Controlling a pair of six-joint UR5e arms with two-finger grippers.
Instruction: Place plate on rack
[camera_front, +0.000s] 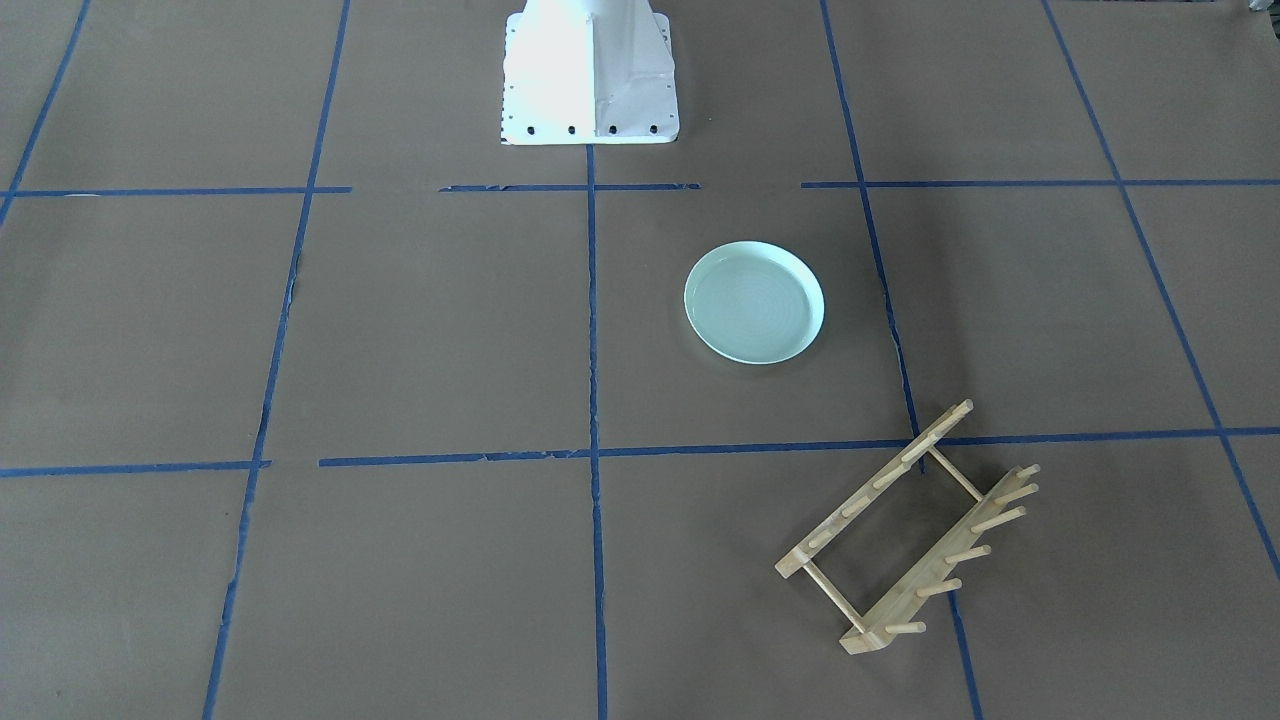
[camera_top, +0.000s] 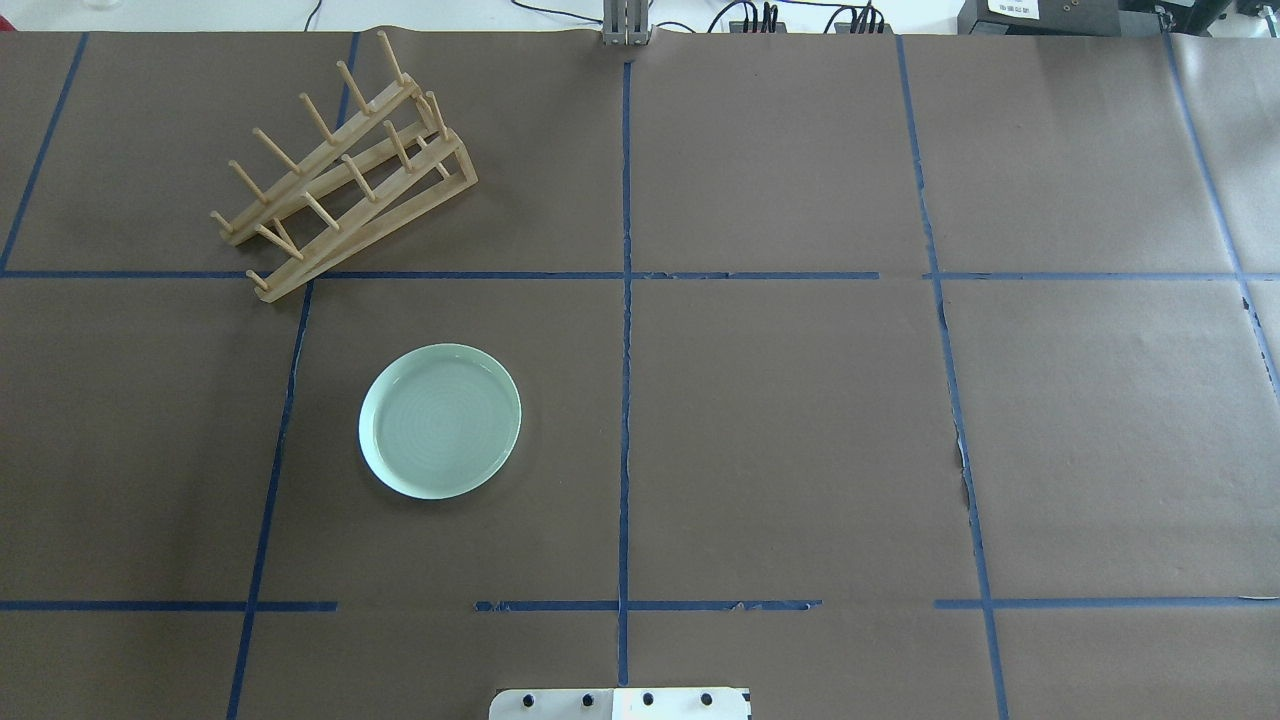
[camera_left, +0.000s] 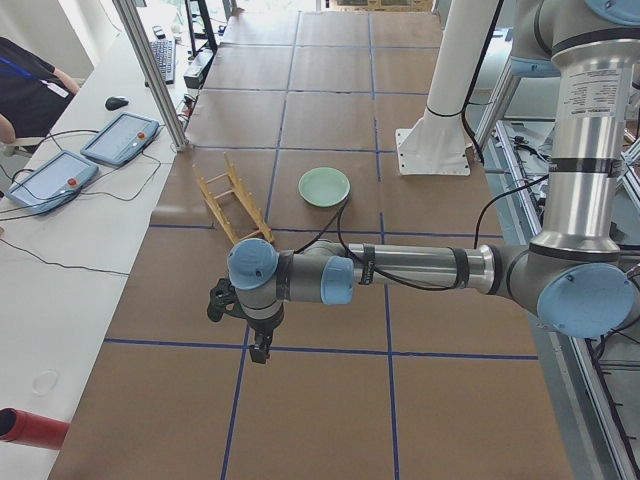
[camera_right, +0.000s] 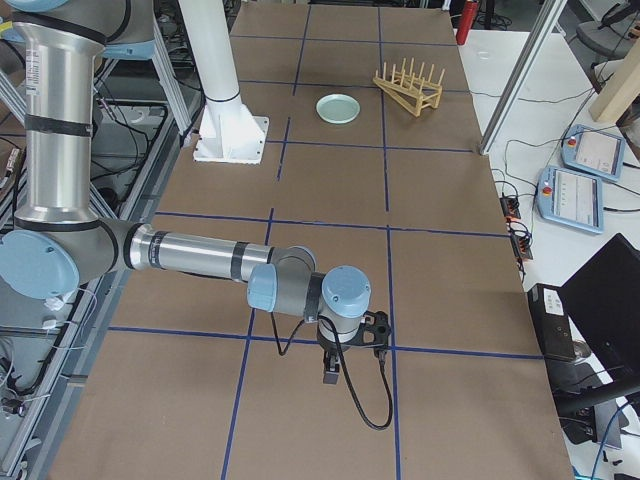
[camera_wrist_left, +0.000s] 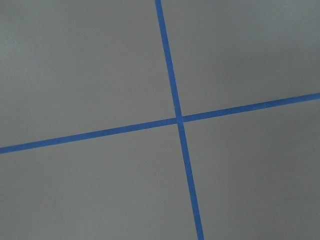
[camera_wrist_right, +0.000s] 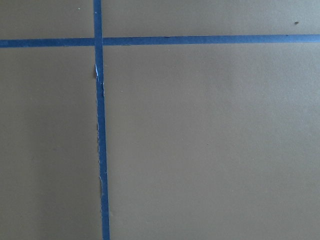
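Pale green plate (camera_top: 440, 421) flat on the brown tabletop (camera_top: 800, 450), on the robot's left half, touched by nothing. Wooden rack (camera_top: 345, 170) farther out from the robot, well apart from the plate, set at a slant across the blue tape (camera_top: 750, 275), pegs up, plate not on it. Both big and easy to see from overhead and from the front.

In those 2 views, only the white base (camera_front: 588, 75) of the robot. Arms to be seen just in the 2 side views. There, left arm stretched high over the tabletop, far from the plate, left fingers (camera_left: 262, 348) pointing down near a blue line. Right arm the same way at the other end, right fingers (camera_right: 331, 376) pointing down too. Small and dark in both: apart or together, cannot tell.

From the 2 wrist cameras, only brown tabletop and crossing blue tape.
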